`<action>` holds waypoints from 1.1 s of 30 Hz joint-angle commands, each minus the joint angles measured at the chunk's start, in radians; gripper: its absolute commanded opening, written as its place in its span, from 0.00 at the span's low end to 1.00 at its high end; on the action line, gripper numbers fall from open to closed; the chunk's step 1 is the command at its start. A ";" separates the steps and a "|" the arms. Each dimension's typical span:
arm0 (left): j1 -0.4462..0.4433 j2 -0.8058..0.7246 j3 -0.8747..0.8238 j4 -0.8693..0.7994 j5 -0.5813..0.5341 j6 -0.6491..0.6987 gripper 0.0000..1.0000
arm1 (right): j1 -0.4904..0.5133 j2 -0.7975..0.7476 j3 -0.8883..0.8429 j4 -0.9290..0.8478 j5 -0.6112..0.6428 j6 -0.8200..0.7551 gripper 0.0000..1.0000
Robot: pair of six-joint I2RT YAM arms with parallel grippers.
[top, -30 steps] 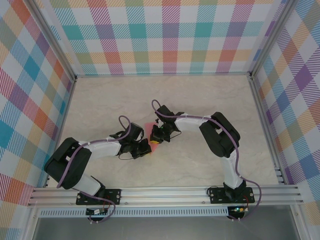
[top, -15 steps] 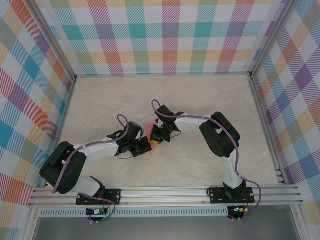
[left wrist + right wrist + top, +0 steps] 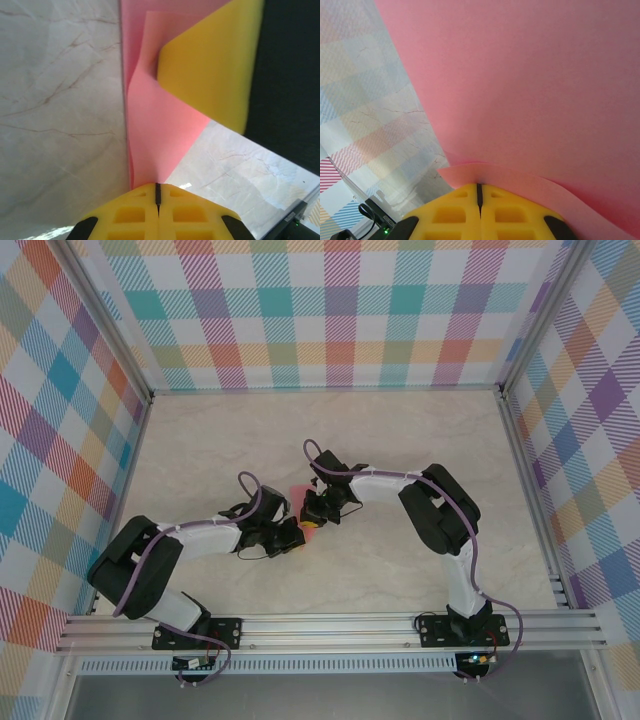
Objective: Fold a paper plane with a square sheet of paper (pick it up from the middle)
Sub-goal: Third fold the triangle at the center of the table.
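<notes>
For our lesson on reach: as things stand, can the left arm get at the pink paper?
Yes, it seems: the left tool is shut on the pink paper, nothing between them. The right tool clamps the same sheet close by, so regripping room looks tight.

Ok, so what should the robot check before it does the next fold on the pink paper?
1. Left gripper shut on the pink paper: ok.
2. Right gripper shut on the pink paper too: ok.
3. No tears in the paper where it shows: ok.
4. Crease sharp and straight: cannot tell.
5. Room between the two grippers: not ok, they almost touch above the table.
</notes>
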 commanded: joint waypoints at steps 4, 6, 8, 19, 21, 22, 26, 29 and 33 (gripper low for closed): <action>-0.017 0.025 -0.002 -0.059 -0.055 0.017 0.03 | 0.000 0.048 -0.033 -0.041 0.046 0.011 0.05; -0.016 0.030 -0.004 -0.068 -0.063 0.019 0.03 | 0.000 0.048 -0.033 -0.041 0.045 0.010 0.05; -0.017 0.033 -0.002 -0.073 -0.070 0.021 0.03 | -0.001 0.044 -0.030 -0.040 0.041 0.010 0.05; -0.017 0.032 -0.013 -0.107 -0.094 0.021 0.01 | -0.032 -0.133 -0.054 0.025 0.007 -0.044 0.12; -0.017 0.032 -0.014 -0.110 -0.097 0.021 0.01 | -0.036 -0.168 -0.099 0.068 -0.002 -0.047 0.13; -0.017 0.030 -0.012 -0.114 -0.098 0.021 0.00 | -0.036 -0.178 -0.114 0.075 -0.003 -0.056 0.13; -0.017 0.032 -0.003 -0.126 -0.108 0.016 0.00 | -0.037 -0.195 -0.185 0.133 -0.029 -0.058 0.11; -0.017 0.030 -0.002 -0.128 -0.111 0.014 0.00 | -0.033 -0.194 -0.210 0.158 -0.050 -0.058 0.10; -0.017 0.028 0.001 -0.135 -0.115 0.009 0.00 | -0.025 -0.183 -0.217 0.169 -0.070 -0.076 0.08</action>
